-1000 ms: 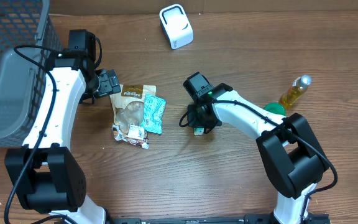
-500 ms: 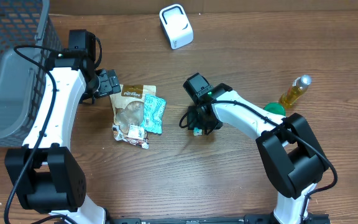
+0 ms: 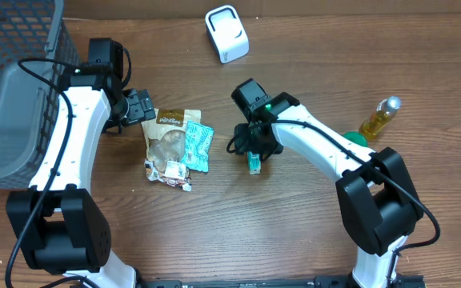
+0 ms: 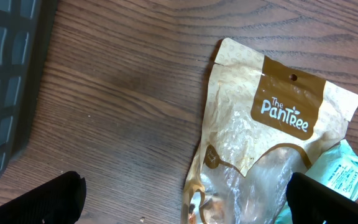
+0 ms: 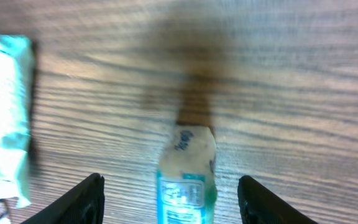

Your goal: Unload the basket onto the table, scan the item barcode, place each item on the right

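Brown wood desk (image 3: 214, 232). Small green tube (image 5: 186, 174) lies flat on it, under right claw (image 5: 173, 202) — claw open, fingers either side, not touching. Left claw (image 4: 182, 202) wide open, empty, over snack bag (image 4: 272, 143). White scanner (image 3: 226, 34) well apart.

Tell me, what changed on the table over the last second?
The right pincer opened, let go of the small green-and-white tube and drew back slightly toward the table's far side. The tube now lies free on the wooden table between its fingers. The open left pincer, brown snack pouch, teal packet, white scanner box and yellow bottle stayed put.
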You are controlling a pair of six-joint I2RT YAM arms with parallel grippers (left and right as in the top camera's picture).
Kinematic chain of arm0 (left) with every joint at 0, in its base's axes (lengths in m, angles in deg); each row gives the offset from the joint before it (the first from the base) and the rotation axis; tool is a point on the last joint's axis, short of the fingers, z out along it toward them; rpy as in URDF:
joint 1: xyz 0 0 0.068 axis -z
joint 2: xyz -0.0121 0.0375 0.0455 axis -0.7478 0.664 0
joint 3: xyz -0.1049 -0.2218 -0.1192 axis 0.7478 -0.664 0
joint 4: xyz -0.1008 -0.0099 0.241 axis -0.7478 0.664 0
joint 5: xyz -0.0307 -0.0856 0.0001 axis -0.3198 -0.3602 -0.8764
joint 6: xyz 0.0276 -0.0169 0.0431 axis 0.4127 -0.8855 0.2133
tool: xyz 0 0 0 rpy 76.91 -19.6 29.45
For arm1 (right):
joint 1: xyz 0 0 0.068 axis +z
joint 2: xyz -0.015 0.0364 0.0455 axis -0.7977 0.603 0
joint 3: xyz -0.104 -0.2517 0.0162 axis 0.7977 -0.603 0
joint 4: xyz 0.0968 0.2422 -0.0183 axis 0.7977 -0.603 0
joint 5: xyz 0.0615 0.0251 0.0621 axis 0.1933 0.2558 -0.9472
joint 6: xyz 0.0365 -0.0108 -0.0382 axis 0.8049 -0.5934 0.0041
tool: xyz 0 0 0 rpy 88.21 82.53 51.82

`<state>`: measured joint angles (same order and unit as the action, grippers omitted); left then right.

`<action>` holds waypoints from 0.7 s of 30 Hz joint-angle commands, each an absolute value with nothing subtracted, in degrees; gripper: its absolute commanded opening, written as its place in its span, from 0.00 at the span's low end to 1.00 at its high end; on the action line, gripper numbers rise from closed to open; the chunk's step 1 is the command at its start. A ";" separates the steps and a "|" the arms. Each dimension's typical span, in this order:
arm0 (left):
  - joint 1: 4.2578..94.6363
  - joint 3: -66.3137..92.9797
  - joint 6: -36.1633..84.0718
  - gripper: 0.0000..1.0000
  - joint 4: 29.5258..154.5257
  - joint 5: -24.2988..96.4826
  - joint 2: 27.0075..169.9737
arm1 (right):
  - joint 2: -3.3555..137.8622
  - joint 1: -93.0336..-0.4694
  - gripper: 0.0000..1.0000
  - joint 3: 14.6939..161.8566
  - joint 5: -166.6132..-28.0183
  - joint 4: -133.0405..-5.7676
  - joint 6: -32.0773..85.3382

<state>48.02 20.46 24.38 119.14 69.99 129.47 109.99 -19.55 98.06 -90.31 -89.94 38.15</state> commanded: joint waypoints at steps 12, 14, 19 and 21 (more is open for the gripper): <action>48.04 21.31 24.42 1.00 119.07 70.25 128.40 | 107.70 -24.88 0.53 100.31 -86.38 -86.81 37.82; 48.04 21.31 24.42 1.00 119.07 70.28 128.40 | 107.70 -25.87 0.52 100.31 -86.38 -86.70 37.82; 48.04 21.31 24.42 1.00 119.07 70.28 128.40 | 107.70 -27.55 0.49 100.24 -86.38 -88.89 37.82; 48.04 21.31 24.42 1.00 119.07 70.25 128.40 | 107.70 -27.59 0.48 100.24 -86.38 -90.38 37.82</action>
<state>48.02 20.46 24.38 119.14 69.97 129.47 109.97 -27.51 98.95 -87.08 -89.46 37.95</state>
